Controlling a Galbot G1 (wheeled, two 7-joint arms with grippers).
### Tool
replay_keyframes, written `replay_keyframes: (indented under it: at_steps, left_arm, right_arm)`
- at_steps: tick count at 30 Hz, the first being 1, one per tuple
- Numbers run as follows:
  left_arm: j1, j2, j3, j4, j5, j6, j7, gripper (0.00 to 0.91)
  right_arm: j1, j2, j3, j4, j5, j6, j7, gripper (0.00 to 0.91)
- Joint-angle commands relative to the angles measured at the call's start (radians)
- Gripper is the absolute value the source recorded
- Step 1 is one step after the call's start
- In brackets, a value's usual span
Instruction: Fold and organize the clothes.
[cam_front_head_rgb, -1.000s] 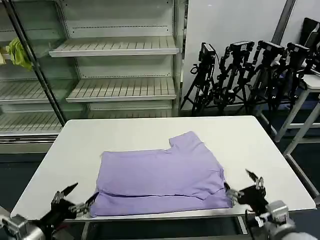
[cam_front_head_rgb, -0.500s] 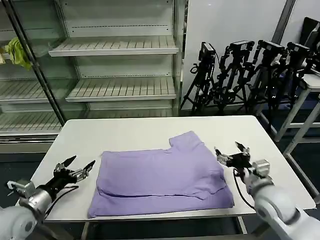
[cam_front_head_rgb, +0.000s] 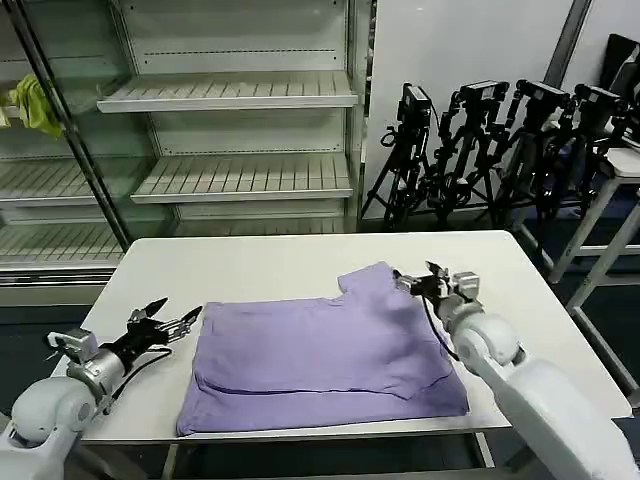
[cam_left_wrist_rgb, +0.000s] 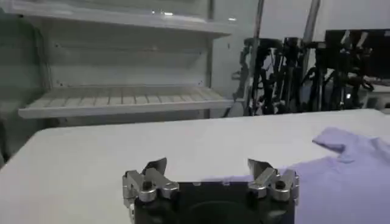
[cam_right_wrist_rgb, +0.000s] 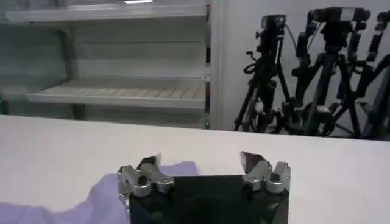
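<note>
Clearly, step: a further fold of a part-folded shirt — both claws are placed to pinch its far edge.
Garment: the lavender T-shirt (cam_front_head_rgb: 325, 355) lies flat at the centre of the white table (cam_front_head_rgb: 270, 265), a fold already running along its lower edge; one sleeve (cam_front_head_rgb: 375, 283) sticks out toward the upper right of the cloth.
Left gripper: the left gripper (cam_front_head_rgb: 168, 319), at the lower left of the head view, hangs released just beside the shirt's left edge, not touching it; in the left wrist view (cam_left_wrist_rgb: 210, 173) the prongs stand spread with cloth close ahead.
Right gripper: the right gripper (cam_front_head_rgb: 418, 281), right of centre, sits at the sleeve with its jaws released; the right wrist view (cam_right_wrist_rgb: 201, 170) shows lavender fabric under one prong.
Advice: I judge each claw should drop low and catch one layer only — thin fabric bunches easily.
Risk: uneven pinches would skew the fold, so both should close at matching points.
Background: bare shelves (cam_front_head_rgb: 230, 95) and tripods (cam_front_head_rgb: 500, 150) stand well apart.
</note>
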Motion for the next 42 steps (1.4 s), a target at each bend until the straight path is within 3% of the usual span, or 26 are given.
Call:
replay_keyframes:
  at_steps: [1,20,34,42]
  left_arm:
    - [-0.126,0.003,0.150,0.082,0.021,-0.015,0.014,0.907]
    - [-0.299,-0.038,0.297,0.267,0.086,-0.051,0.065,0.907]
    - [-0.329,-0.043,0.350,0.294,0.090,-0.042,0.074,0.897]
    - [-0.325,-0.051,0.356,0.296,0.100,-0.042,0.076,0.736]
  right_arm:
    - [0.148,0.124,-0.096,-0.197,0.003,-0.001,-0.011,0.907]
    - [0.161,0.213,-0.105,-0.307,-0.053,-0.046,0.018,0.907]
    - [0.158,0.185,-0.100,-0.305,-0.051,-0.054,0.023,0.907]
    - [0.139,0.191,-0.097,-0.307,-0.059,-0.056,0.016,0.907]
